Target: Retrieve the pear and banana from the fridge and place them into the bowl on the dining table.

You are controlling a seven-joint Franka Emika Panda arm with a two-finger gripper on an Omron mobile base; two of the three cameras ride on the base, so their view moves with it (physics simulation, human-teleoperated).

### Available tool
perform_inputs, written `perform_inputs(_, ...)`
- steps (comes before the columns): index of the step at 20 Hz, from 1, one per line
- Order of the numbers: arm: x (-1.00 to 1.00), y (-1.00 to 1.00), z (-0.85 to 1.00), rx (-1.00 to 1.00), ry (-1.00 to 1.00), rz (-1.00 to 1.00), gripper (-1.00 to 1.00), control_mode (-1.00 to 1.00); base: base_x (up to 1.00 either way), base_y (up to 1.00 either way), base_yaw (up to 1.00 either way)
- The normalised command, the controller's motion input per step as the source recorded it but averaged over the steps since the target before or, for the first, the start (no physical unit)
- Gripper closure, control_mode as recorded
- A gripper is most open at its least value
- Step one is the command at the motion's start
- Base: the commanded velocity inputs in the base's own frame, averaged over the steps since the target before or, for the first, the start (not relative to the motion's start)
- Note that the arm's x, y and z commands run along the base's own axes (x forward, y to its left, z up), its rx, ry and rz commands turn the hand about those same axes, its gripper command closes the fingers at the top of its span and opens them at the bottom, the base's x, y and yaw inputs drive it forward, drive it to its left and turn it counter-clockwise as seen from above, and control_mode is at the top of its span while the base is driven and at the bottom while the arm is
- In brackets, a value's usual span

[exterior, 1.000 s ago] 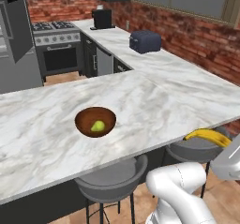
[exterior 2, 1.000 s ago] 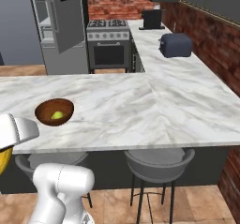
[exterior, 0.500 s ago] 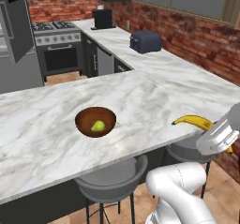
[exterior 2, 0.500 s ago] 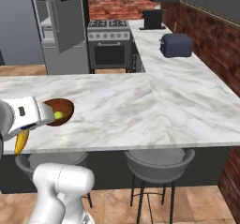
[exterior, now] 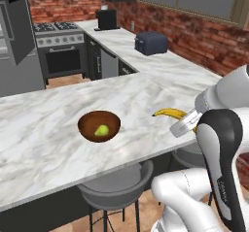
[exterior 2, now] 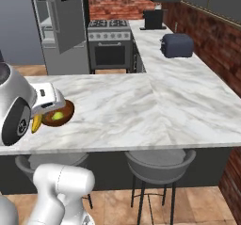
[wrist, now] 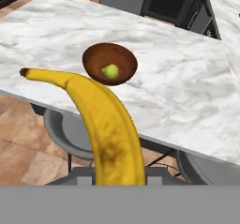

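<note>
Pear in, banana on its way.
The pear [exterior: 101, 130] sits in the bowl [exterior: 87, 127]; the gripper [exterior: 184, 126], apparently pinching the banana [exterior: 168, 113], holds it over the dining table [exterior: 44, 129], unreleased.

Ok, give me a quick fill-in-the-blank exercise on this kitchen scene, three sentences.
1. The gripper is shut on the ____.
2. The pear lies in the ____.
3. The bowl stands on the dining ____.

Missing words: banana; bowl; table.
</note>
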Motion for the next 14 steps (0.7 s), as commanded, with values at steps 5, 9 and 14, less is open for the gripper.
perform_inputs(5,0.71,0.51,-0.27,0.0,0.1,0.03,1.0,-1.0,0.0,0.0,0.0)
perform_inputs(9,0.81,0.47,-0.28,0.0,0.13,0.0,1.0,-1.0,0.0,0.0,0.0)
perform_inputs(14,0.87,0.45,-0.34,0.0,0.15,0.0,1.0,-1.0,0.0,0.0,0.0)
